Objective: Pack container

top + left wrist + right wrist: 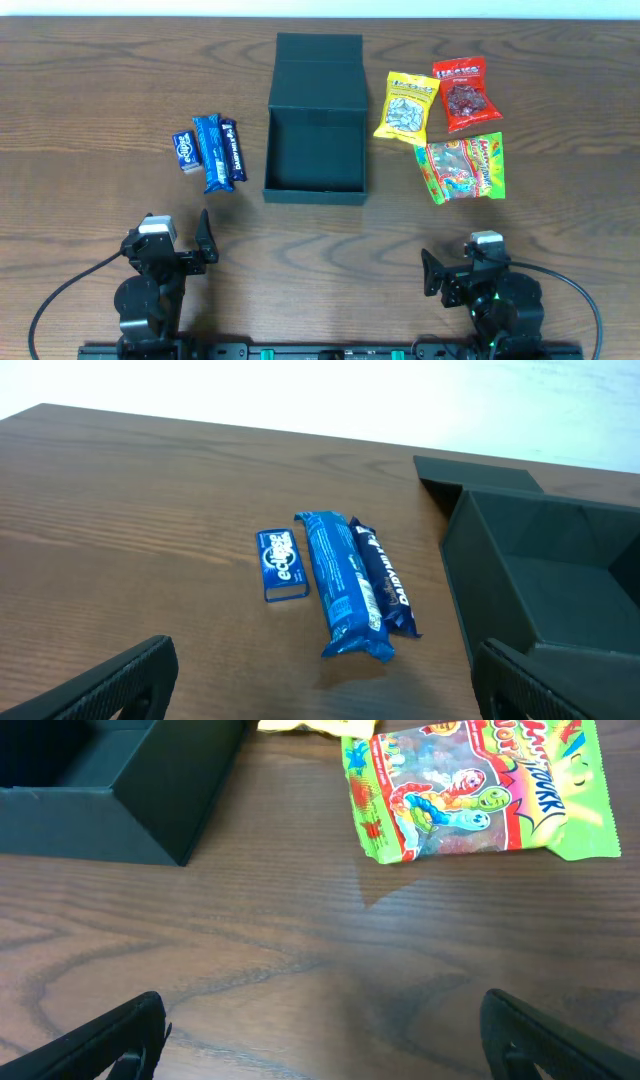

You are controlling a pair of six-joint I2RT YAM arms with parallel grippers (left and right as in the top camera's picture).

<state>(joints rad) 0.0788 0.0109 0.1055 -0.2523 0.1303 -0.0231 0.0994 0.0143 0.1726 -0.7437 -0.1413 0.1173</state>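
Observation:
The dark green container (316,187) stands open and empty at the table's centre, its flap lid (318,48) lying back; it also shows in the left wrist view (560,560) and the right wrist view (150,810). Left of it lie a small blue packet (186,149), a blue bar (210,152) and a dark blue bar (232,149). Right of it lie a yellow packet (406,105), a red packet (461,93) and a green gummy packet (464,166). My left gripper (176,235) and right gripper (460,260) are open and empty near the front edge.
The wooden table (90,90) extends bare at the far left and along the front between the two arms. The green gummy packet (480,790) lies ahead of the right gripper. The blue bars (345,585) lie ahead of the left gripper.

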